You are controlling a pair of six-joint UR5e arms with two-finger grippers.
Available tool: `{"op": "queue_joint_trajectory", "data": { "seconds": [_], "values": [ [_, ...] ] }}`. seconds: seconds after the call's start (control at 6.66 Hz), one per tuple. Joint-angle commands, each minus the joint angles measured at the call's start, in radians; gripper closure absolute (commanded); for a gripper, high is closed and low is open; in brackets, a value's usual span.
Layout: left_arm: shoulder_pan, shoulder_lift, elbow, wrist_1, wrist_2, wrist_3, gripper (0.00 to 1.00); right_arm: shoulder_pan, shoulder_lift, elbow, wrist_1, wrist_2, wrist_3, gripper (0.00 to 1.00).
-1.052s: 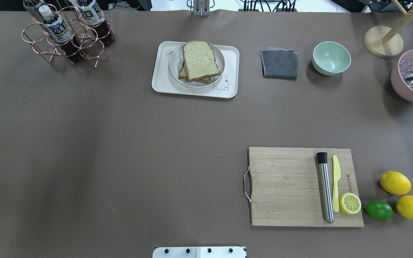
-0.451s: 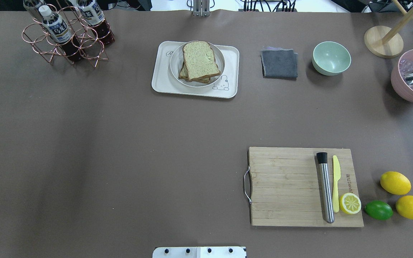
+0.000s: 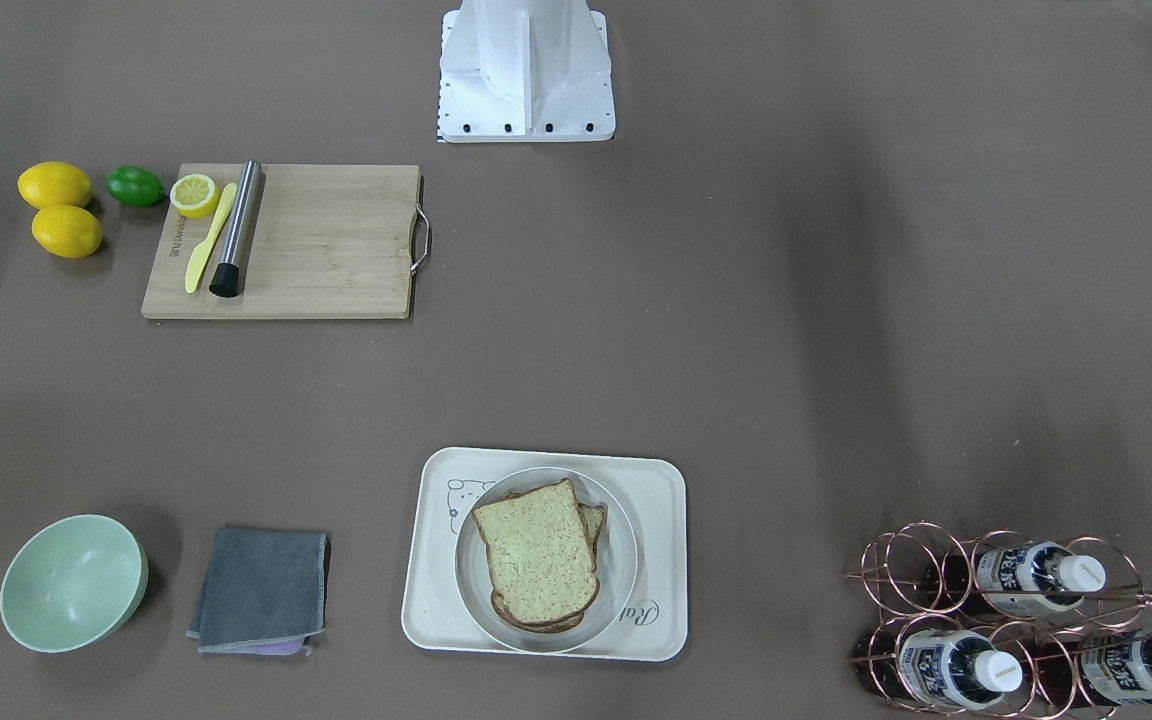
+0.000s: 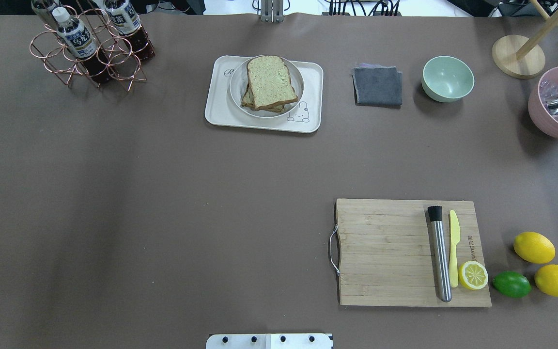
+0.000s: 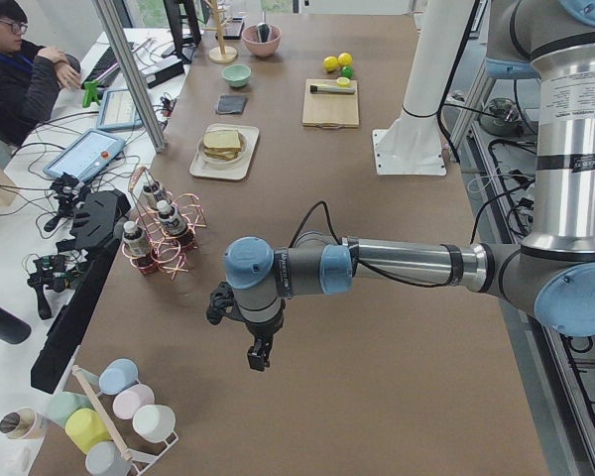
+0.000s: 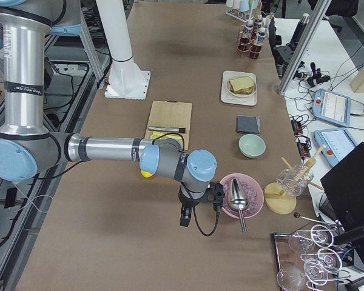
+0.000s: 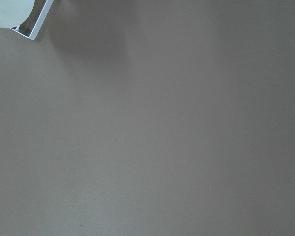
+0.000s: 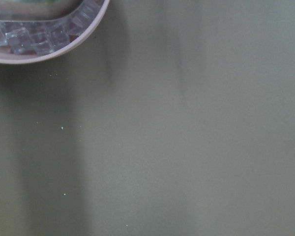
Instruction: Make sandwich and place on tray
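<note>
The sandwich (image 4: pixel 269 81) is a stack of speckled tan bread slices on a round white plate (image 4: pixel 235 88), which stands on the cream tray (image 4: pixel 218 110) at the table's far middle. It also shows in the front-facing view (image 3: pixel 536 565) on the tray (image 3: pixel 428 600). No egg shows. My left gripper (image 5: pixel 260 355) hangs over bare table far to the left, seen only in the left side view. My right gripper (image 6: pixel 184 217) hangs next to the pink bowl (image 6: pixel 239 195), seen only in the right side view. I cannot tell whether either is open or shut.
A wooden cutting board (image 4: pixel 385 252) at the near right bears a steel muddler (image 4: pixel 440 254), a yellow knife (image 4: pixel 454 252) and a lemon half (image 4: pixel 472 275). Lemons (image 4: pixel 534 247) and a lime (image 4: pixel 511 284) lie beside it. A grey cloth (image 4: pixel 378 86), a green bowl (image 4: pixel 447 78) and a bottle rack (image 4: pixel 90 46) stand along the far side.
</note>
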Motion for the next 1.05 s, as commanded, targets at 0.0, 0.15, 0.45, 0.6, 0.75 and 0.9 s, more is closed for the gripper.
{"op": "queue_joint_trajectory", "data": {
  "seconds": [0.0, 0.15, 0.45, 0.6, 0.75, 0.9],
  "values": [
    [0.000, 0.006, -0.004, -0.002, 0.000, 0.000, 0.02, 0.000, -0.021, 0.001, 0.083, 0.003, 0.000, 0.00],
    [0.000, 0.006, -0.004, -0.002, 0.000, 0.000, 0.02, 0.001, -0.055, -0.009, 0.173, 0.003, 0.004, 0.00],
    [0.000, 0.006, -0.001, -0.002, -0.002, -0.002, 0.02, 0.000, -0.061, -0.009, 0.197, 0.005, 0.008, 0.00],
    [0.000, 0.006, 0.000, -0.002, -0.002, -0.002, 0.02, 0.000, -0.060, -0.009, 0.195, 0.008, 0.009, 0.00],
    [0.000, 0.006, 0.003, -0.002, -0.002, -0.002, 0.02, -0.003, -0.056, -0.012, 0.192, 0.030, 0.009, 0.00],
    [0.000, 0.005, 0.002, -0.001, -0.002, -0.002, 0.02, -0.003, -0.055, -0.015, 0.191, 0.070, 0.009, 0.00]
  ]
}}
